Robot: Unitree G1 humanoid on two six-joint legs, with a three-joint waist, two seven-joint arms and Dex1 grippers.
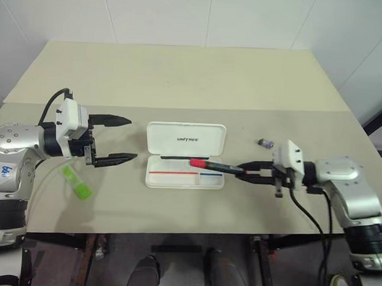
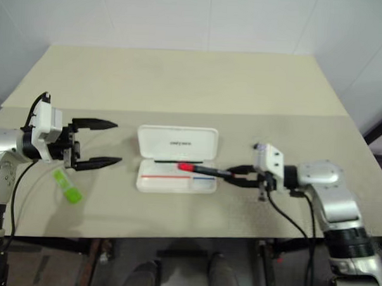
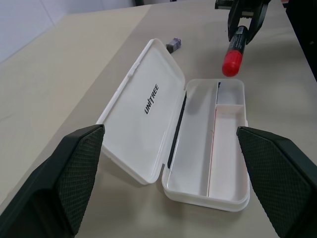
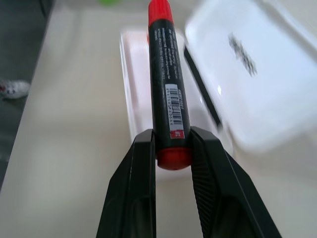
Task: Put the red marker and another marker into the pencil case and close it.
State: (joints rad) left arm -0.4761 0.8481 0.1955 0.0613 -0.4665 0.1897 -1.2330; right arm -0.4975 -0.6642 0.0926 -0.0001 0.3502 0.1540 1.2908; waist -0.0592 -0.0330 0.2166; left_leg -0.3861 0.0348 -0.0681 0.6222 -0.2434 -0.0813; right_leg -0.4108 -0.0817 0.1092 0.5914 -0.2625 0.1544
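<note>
The white pencil case [image 1: 185,138] lies open mid-table, its "UNITREE" lid folded back and red and blue lines in the tray. My right gripper [image 1: 242,170] is shut on the tail of the red marker [image 1: 209,165]. It holds the marker roughly level, with the red cap over the tray's right part. The right wrist view shows both fingers clamped on the black barrel [image 4: 166,74]. My left gripper [image 1: 133,138] hovers open and empty to the left of the case. The light-green highlighter [image 1: 76,181] lies on the table below my left arm.
A small grey-purple nub [image 1: 265,144] sits on the table right of the case, behind my right gripper. The table's front edge [image 1: 174,234] runs close below the case. A seam [image 1: 180,107] crosses the tabletop behind the case.
</note>
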